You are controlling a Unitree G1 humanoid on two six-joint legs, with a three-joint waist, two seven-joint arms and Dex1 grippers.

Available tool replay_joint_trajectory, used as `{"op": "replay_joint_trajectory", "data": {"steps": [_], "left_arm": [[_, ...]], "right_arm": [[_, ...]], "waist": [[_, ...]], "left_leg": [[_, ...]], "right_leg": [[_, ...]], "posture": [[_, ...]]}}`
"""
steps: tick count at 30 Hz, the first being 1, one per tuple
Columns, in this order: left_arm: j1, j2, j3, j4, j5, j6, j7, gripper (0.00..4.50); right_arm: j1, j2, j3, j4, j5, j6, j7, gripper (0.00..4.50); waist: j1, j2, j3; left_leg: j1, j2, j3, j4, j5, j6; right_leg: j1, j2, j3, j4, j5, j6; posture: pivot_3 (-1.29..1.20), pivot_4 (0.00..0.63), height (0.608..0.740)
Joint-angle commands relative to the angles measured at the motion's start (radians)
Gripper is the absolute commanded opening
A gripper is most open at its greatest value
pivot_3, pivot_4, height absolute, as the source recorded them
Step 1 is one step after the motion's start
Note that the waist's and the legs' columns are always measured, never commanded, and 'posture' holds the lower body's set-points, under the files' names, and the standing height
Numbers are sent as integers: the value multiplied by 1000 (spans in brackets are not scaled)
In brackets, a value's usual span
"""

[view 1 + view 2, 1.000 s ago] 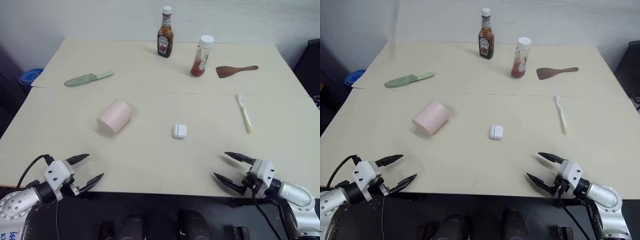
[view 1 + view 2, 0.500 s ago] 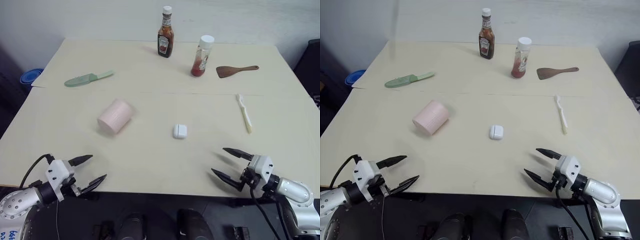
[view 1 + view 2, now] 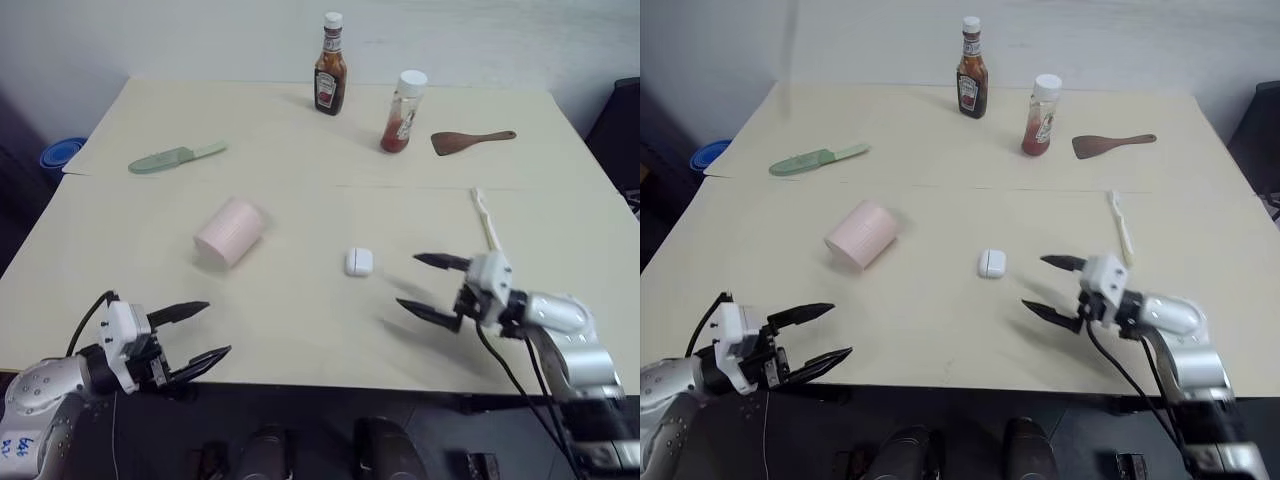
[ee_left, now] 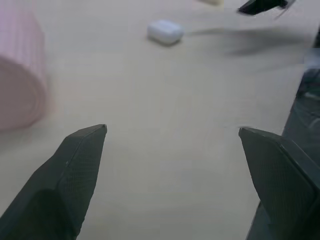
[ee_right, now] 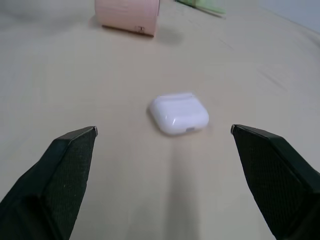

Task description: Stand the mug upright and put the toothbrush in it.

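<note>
Mug point(image 3: 231, 232) lying on its side left of the white case point(image 3: 359, 262), toothbrush point(image 3: 486, 215) flat on the tabletop point(image 3: 300, 320) right of the case, its lower end hidden behind my right claw point(image 3: 428, 286), jaws apart, my left claw point(image 3: 196, 336) spread wide at the near edge, mug's mouth unseen.

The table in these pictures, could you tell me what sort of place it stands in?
Probably a test room staged as a kitchen or dining spot: a plain cream table against a bare wall, with two sauce bottles, a wooden spatula and a green knife laid out.
</note>
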Motion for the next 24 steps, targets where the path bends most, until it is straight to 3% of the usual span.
{"op": "replay_joint_trajectory", "data": {"steps": [1, 6, 12, 14, 17, 21, 24], "left_arm": [[-41, 16, -30, -78, -64, 64, -12, 4500], [-86, 4, -70, -122, -81, 109, -7, 4500], [-73, -10, -87, -119, -65, 106, -10, 4500], [-72, -12, -90, -115, -60, 103, -13, 4500], [-77, -10, -94, -108, -59, 104, -18, 4500], [-82, -9, -101, -100, -55, 101, -27, 4500], [-89, -17, -108, -99, -53, 94, -25, 4500]], "right_arm": [[-141, 30, 77, 127, -66, 59, 9, 4480], [-347, 119, 174, 414, -164, -13, 63, 4480], [-481, 221, 215, 689, -238, -103, 83, 4480], [-502, 240, 201, 745, -236, -113, 90, 3893], [-509, 247, 167, 759, -197, -141, 148, 2901], [-457, 175, 62, 639, -110, -134, 176, 2830], [-332, 66, -35, 447, -23, -43, 200, 2830]], "waist": [[-2, 0, 0], [-18, 0, 0], [-29, 0, 0], [-29, 0, 0], [-29, 0, 0], [-20, 2, 1], [-15, 3, 2]], "left_leg": [[0, 0, 0, 0, 0, 0], [-2, 0, 0, 0, 1, 1], [-2, -1, 2, 1, 1, 1], [-1, 0, 2, 1, 1, 1], [-1, 0, 2, 2, 2, 0], [-1, 0, 1, 2, 2, 0], [-2, -1, 0, 2, 2, 1]], "right_leg": [[0, 0, 0, 0, 0, 0], [0, 6, -1, 2, 0, 0], [0, 7, -1, 2, 0, 0], [0, 8, -1, 2, 0, 0], [1, 7, 0, 4, 0, 0], [0, 7, -1, 4, 0, 0], [0, 5, -1, 4, 0, 0]], "posture": [[0, 150, 740], [0, 150, 740], [0, 150, 740], [0, 150, 740], [0, 150, 740], [0, 150, 740], [0, 150, 740]]}}
